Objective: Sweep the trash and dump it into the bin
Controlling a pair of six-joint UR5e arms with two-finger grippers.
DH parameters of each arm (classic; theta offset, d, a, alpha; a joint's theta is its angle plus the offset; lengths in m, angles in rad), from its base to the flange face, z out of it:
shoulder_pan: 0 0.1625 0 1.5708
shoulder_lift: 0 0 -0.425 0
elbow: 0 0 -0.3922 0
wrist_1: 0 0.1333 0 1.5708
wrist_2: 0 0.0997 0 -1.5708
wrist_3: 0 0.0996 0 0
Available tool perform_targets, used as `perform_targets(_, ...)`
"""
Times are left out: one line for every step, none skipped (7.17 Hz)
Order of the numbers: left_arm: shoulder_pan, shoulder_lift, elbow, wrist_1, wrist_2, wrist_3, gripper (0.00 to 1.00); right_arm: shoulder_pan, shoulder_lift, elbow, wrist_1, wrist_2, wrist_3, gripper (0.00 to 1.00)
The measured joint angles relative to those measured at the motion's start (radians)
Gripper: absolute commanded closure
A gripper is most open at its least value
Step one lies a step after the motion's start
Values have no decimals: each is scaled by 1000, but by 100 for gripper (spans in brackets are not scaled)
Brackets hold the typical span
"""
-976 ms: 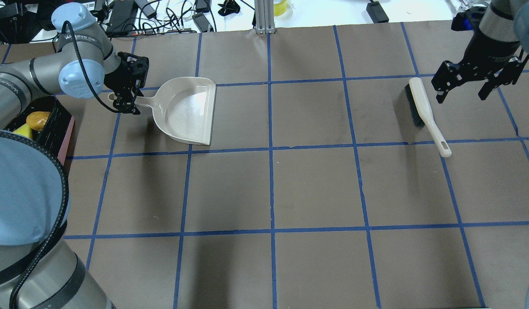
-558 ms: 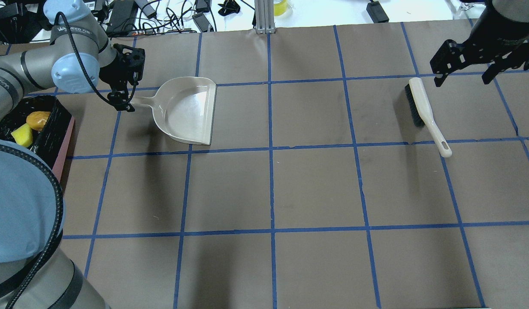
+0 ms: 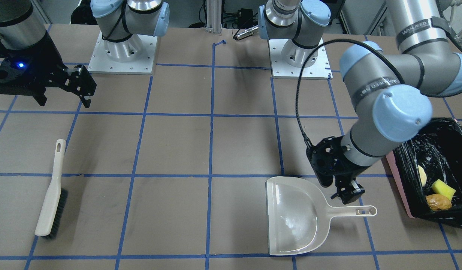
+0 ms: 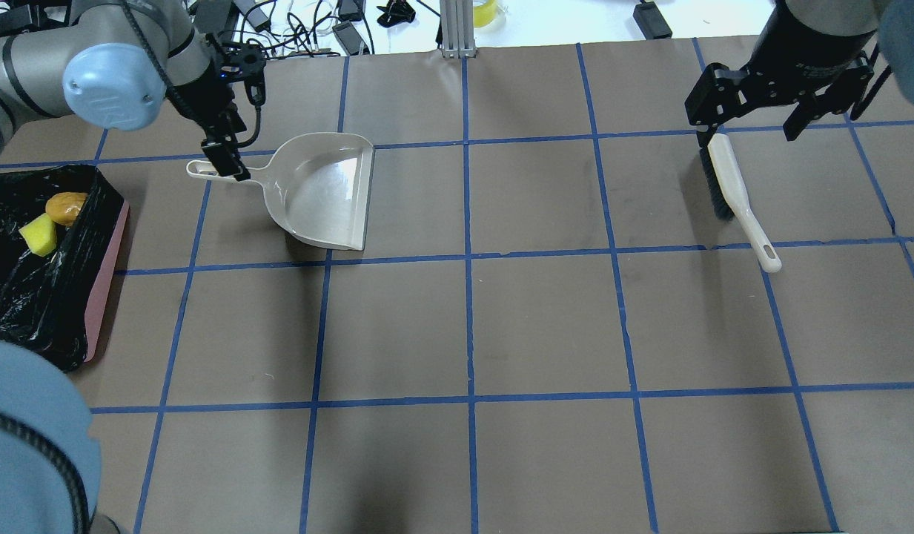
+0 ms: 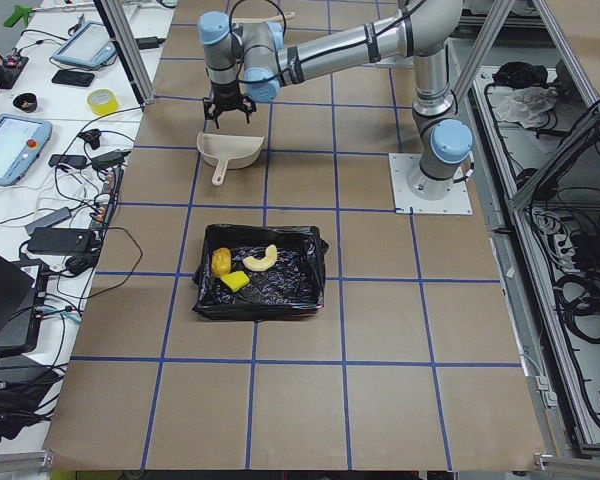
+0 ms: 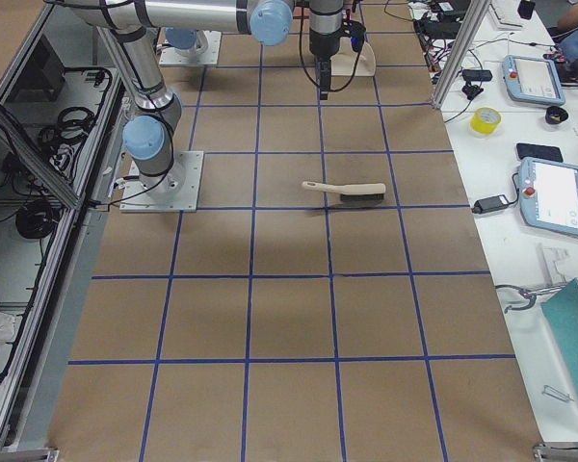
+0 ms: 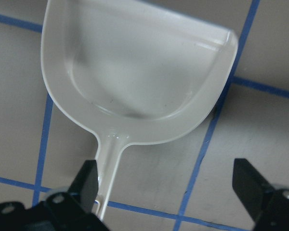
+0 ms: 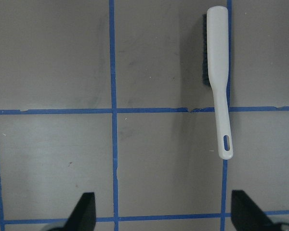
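Currently the left pincer [image 7: 164, 173] is spread wide and grips nothing. We see it right over the handle of the dustpan [image 4: 327, 193]. In the left wrist view the handle runs up just inside one finger [image 7: 86, 185], with the other finger well clear of it. That finger doesn't touch the handle. The dustpan sits flat on the bench [image 4: 545, 326], mouth facing the robot's right, handle pointing toward its left.

The right pincer [image 8: 163, 202] is also spread wide and holds nothing. It hangs high above the bench. From overhead, one finger overlaps the bristle end of the brush [image 4: 734, 189]; in the right wrist view the brush lies well ahead of the fingers. The brush lies flat, its cream handle crossing a line of the blue tape grid [image 4: 468, 256]. Dark bristles run along one side of the head, and the hang hole is at the end nearer the robot.

We see all the trash in the bin [image 4: 104, 245], which sits on the bench on the robot's left, near the dustpan handle but apart from it. The bin has a pink wall and a black bag [image 4: 27, 297] lining it. On the bag lie the potato-like lump [image 4: 65, 208], the sponge wedge [image 4: 39, 237] just beside it, and the curved bread piece [image 5: 261, 257] close by.
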Motion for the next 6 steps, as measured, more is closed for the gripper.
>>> perform_targets(-47, 46, -5, -19, -4, -171, 0, 3, -10, 0, 11, 15, 1, 0)
perform_targets(-71, 94, -14, -50, -8, -336, 0, 6, -22, 2, 17, 38, 4, 0)
perform_targets(-79, 144, -25, -93, -7, -467, 0, 16, -33, 5, 20, 50, 5, 0)
perform_targets(-79, 193, -31, -139, -2, -570, 0, 30, -40, 7, 21, 51, 6, 0)
perform_targets(-76, 234, -34, -186, 2, -674, 0, 40, -41, 8, 21, 47, 3, 0)
perform_targets(-74, 262, -36, -216, 3, -792, 0, 44, -40, 9, 20, 43, -3, 0)
